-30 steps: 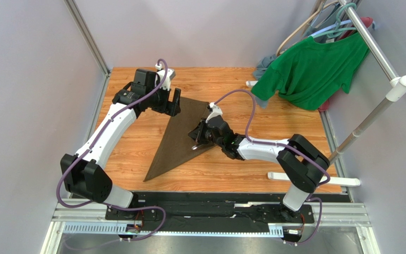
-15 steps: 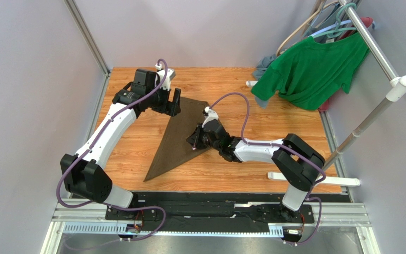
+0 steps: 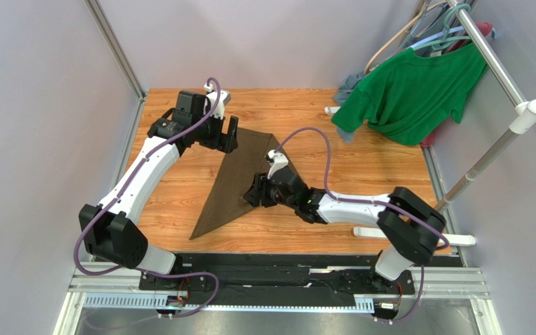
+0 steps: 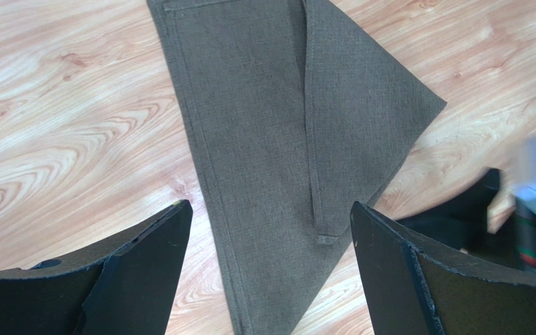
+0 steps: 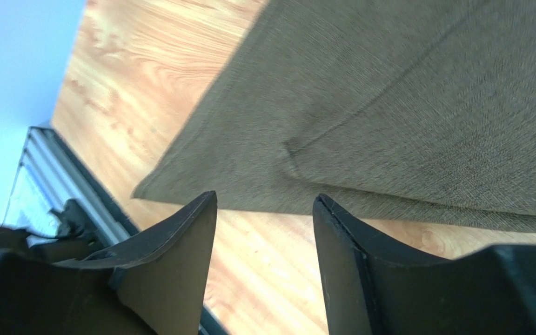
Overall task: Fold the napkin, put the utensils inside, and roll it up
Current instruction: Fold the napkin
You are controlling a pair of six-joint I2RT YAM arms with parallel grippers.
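One change: right gripper (image 5: 264, 197) moved toward the robot's side above the folded napkin (image 3: 230, 183) on the table (image 3: 180, 183), fingers now apart, nothing between them. Left gripper (image 4: 269, 206) stayed spread above the napkin's far corner.

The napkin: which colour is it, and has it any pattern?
The napkin is plain dark olive-brown; clearest in left wrist view.

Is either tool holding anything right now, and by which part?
Nothing is held. The left tool stands open above the napkin; the right tool is open by the napkin's edge, with nothing in it.
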